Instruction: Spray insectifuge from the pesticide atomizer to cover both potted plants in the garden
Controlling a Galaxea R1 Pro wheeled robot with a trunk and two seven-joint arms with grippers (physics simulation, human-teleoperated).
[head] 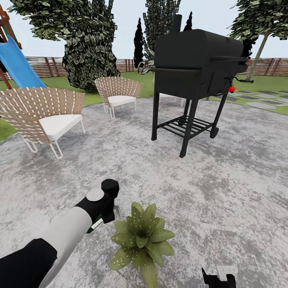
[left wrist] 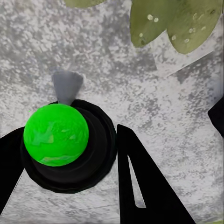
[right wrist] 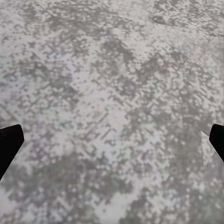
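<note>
At the upper left edge of the head view stands a blue slide (head: 18, 64). Below it, two woven chairs sit on the grey patio (head: 240, 192): the near chair (head: 42, 116) at left, the far chair (head: 118, 92) nearer centre. A dark bushy tree (head: 86, 40) rises behind them, with a brown fence (head: 46, 66) along the lawn.

My left gripper (head: 105, 211) is in the lower left of the head view, at the end of a grey and black arm. Its fingers are closed on the atomizer (head: 96, 225); a white and green strip of the bottle shows under my fingers. In the left wrist view the atomizer (left wrist: 56, 135) appears as a bright green round body in a black collar, gripped between my dark fingers (left wrist: 140, 186), with a grey nozzle pointing at the patio.

Just beside the gripper, at lower centre, a potted plant (head: 142, 242) stands on the patio. Its speckled leaves (left wrist: 179, 21) show along the upper edge of the left wrist view.

At upper centre right stands a black grill (head: 198, 66) on four legs, with a red knob on its side.

My right gripper (head: 219, 277) is at the bottom edge, right of centre. The right wrist view shows its two fingertips (right wrist: 9, 142) at opposite edges, spread wide, with bare patio between them.
</note>
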